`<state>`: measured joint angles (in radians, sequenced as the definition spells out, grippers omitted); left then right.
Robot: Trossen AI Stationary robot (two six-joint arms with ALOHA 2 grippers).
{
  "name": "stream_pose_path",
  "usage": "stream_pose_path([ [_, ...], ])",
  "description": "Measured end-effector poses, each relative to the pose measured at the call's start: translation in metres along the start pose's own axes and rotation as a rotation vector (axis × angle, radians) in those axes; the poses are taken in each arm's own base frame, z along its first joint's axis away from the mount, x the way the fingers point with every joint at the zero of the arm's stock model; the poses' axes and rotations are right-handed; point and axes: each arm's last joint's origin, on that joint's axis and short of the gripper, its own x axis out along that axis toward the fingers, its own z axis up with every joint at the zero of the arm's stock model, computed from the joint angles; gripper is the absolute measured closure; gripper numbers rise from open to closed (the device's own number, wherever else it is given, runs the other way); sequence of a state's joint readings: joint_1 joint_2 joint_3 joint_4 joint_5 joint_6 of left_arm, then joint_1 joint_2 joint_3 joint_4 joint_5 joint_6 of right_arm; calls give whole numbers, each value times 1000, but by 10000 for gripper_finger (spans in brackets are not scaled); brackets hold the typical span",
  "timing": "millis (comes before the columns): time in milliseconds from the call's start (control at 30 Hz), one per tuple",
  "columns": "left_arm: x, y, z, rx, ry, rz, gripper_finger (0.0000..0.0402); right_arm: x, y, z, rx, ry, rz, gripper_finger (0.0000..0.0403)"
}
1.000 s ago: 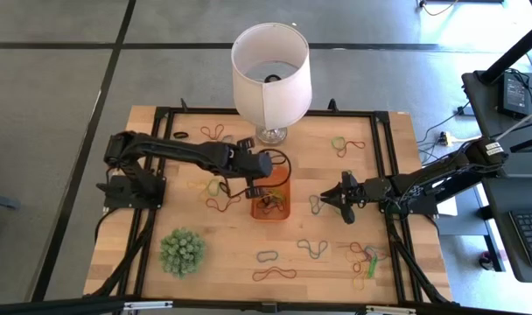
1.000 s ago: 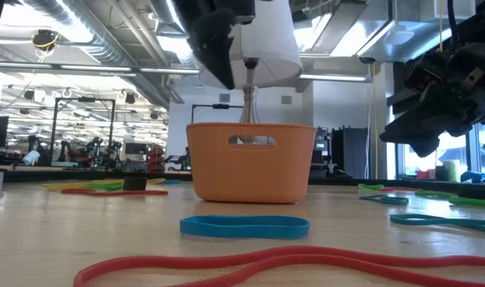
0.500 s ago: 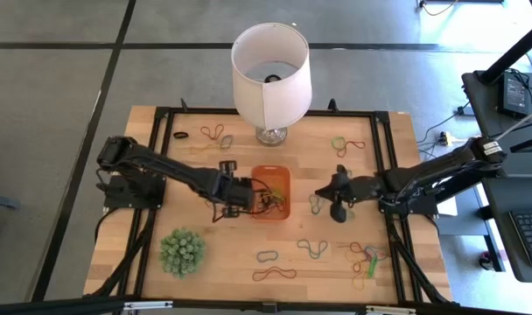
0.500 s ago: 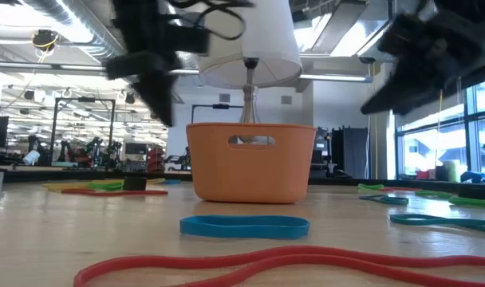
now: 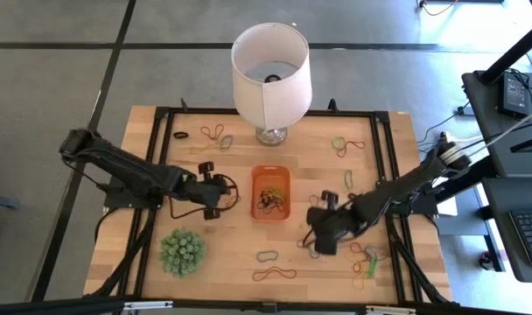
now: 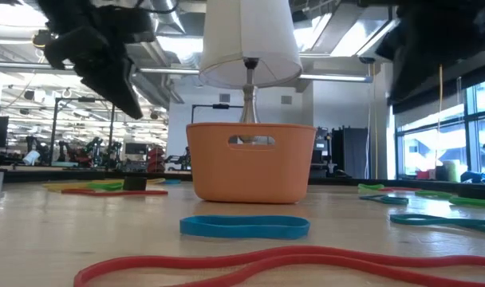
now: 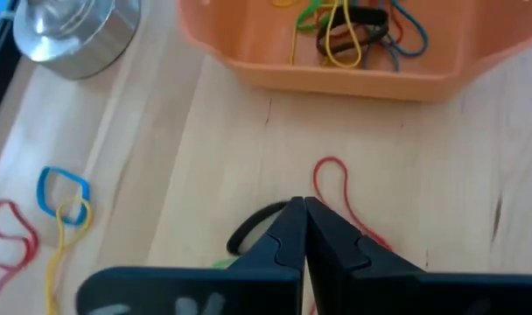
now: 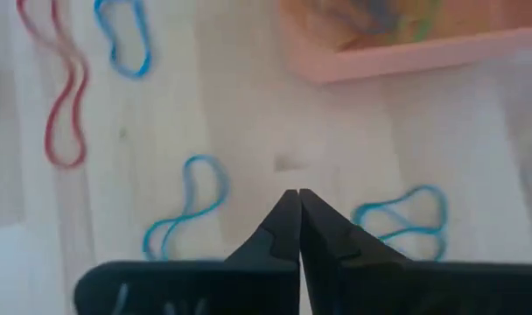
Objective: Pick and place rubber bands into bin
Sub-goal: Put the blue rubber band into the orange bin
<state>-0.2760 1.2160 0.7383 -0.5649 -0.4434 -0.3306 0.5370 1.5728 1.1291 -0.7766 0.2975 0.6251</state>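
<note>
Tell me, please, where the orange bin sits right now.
In the high view, the bin sits mid-table, just in front of the lamp, between the left gripper and right gripper.

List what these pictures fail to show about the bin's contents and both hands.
- Bin contents: too small to count in the high view; its wall hides them in the low view; the left wrist view's edge cuts them off; the right wrist view blurs them.
- Left hand: fingertips together, nothing visible between them.
- Right hand: likewise; only a dark blur in the low view.
</note>
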Motion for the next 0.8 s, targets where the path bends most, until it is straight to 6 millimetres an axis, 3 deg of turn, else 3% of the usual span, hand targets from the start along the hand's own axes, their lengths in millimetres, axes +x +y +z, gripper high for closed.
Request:
stream_pose_path([
  [167, 6, 2, -13, -65, -81, -19, 400, 19, 36, 6, -72, 57, -6, 400],
  [333, 14, -1, -16, -70, -167, -51, 400, 45, 54, 6, -51, 109, -41, 378],
  [567, 16, -3, -15, -12, -185, -65, 400, 74, 57, -5, -27, 177, -104, 324],
  [800, 15, -3, -14, -17, -200, -69, 400, 84, 48, -1, -5, 191, -124, 315],
])
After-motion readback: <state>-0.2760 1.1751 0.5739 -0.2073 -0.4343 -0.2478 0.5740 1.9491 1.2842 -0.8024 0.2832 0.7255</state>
